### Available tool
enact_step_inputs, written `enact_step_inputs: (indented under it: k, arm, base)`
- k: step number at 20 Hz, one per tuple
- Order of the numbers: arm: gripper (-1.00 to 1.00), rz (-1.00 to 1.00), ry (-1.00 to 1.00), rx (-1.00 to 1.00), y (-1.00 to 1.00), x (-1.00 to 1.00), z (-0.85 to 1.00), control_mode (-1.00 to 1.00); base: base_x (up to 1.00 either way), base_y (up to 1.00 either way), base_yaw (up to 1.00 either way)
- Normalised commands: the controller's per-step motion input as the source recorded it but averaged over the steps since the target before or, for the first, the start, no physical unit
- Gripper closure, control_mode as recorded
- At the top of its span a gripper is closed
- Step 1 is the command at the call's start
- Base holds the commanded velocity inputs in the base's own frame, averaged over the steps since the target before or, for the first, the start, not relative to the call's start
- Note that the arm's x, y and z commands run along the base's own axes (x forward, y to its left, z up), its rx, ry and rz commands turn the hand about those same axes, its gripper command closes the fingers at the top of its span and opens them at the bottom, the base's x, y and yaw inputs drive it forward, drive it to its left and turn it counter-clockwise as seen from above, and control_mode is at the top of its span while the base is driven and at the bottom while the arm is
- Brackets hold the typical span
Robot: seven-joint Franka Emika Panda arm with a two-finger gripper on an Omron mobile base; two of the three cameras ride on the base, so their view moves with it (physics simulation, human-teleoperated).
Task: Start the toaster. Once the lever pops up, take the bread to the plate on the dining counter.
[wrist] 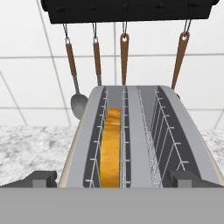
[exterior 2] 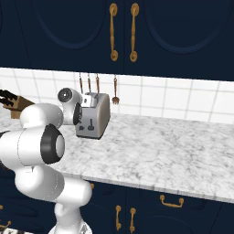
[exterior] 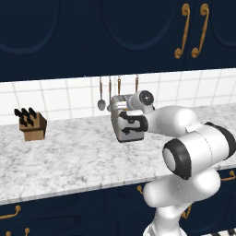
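Note:
The silver-grey toaster (exterior: 123, 134) (exterior 2: 98, 114) (wrist: 131, 131) stands on the marbled kitchen counter against the tiled wall. One slice of bread (wrist: 111, 151), golden-brown on its top edge, sits deep in the left slot in the hand view; the right slot is empty. The dark lever (exterior 2: 92, 124) shows on the toaster's narrow face, at the bottom of its slot. My gripper (exterior: 125, 122) (exterior 2: 83, 116) (wrist: 113, 181) is open, in front of the toaster's near end, with nothing between the fingertips. The plate and the dining counter are out of view.
A wooden knife block (exterior: 32, 125) (exterior 2: 13, 104) stands to the left on the counter (exterior: 69, 156) (exterior 2: 160, 151). Utensils (exterior: 109, 92) (exterior 2: 115, 93) (wrist: 124, 57) hang from a rail right behind the toaster. Dark navy cabinets hang overhead.

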Motion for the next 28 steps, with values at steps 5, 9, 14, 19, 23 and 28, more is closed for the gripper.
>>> enact_step_inputs:
  k: [5, 9, 14, 19, 23, 28]
  arm:
    - [-1.0, 0.0, 0.0, 0.0, 0.0, 0.0, 0.0, -1.0]
    - [-1.0, 0.0, 0.0, 0.0, 0.0, 0.0, 0.0, -1.0]
    - [-1.0, 0.0, 0.0, 0.0, 0.0, 0.0, 0.0, -1.0]
    - [-1.0, 0.0, 0.0, 0.0, 0.0, 0.0, 0.0, -1.0]
    - [-1.0, 0.0, 0.0, 0.0, 0.0, 0.0, 0.0, -1.0]
    - [-1.0, 0.0, 0.0, 0.0, 0.0, 0.0, 0.0, -1.0]
  base:
    - [0.0, 0.0, 0.0]
    - [0.0, 0.0, 0.0]
    - [0.0, 0.0, 0.0]
    - [0.0, 0.0, 0.0]
    - [0.0, 0.0, 0.0]
    - [0.0, 0.0, 0.0]
